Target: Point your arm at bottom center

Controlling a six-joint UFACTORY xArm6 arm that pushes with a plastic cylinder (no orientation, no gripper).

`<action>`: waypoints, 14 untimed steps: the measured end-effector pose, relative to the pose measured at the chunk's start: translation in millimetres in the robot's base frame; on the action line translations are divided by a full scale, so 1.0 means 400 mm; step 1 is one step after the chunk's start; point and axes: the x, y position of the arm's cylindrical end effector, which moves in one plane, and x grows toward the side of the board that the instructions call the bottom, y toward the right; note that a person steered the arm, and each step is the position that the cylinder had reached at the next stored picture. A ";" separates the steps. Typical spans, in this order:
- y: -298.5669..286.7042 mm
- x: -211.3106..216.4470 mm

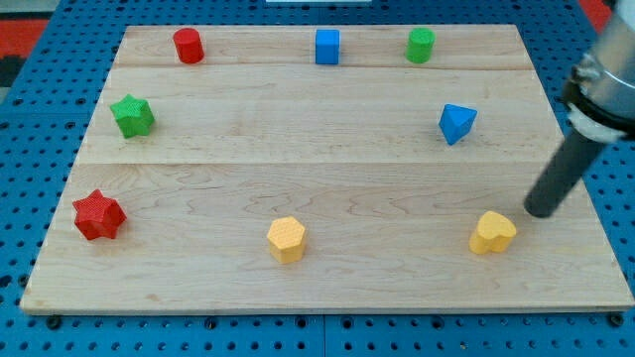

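Note:
My tip (541,211) rests on the wooden board (327,169) at the view's lower right, just right of and slightly above a yellow heart-shaped block (492,232). A yellow hexagon block (286,239) sits at the bottom centre, far to the left of the tip. A red star (98,215) lies at the lower left. A green star (132,115) is at the left. A red cylinder (189,46), a blue cube (327,47) and a green cylinder (421,46) line the top. A blue triangular block (456,123) sits at the right, above the tip.
The board lies on a blue pegboard surface (30,119). The rod's metal mount (603,89) enters from the view's right edge.

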 end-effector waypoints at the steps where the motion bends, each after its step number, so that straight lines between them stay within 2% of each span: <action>1: -0.034 -0.101; 3: 0.127 -0.170; 5: 0.076 -0.383; 6: 0.014 -0.403; 8: 0.016 -0.419; 11: 0.181 -0.198; 13: 0.172 0.156; 14: 0.071 0.286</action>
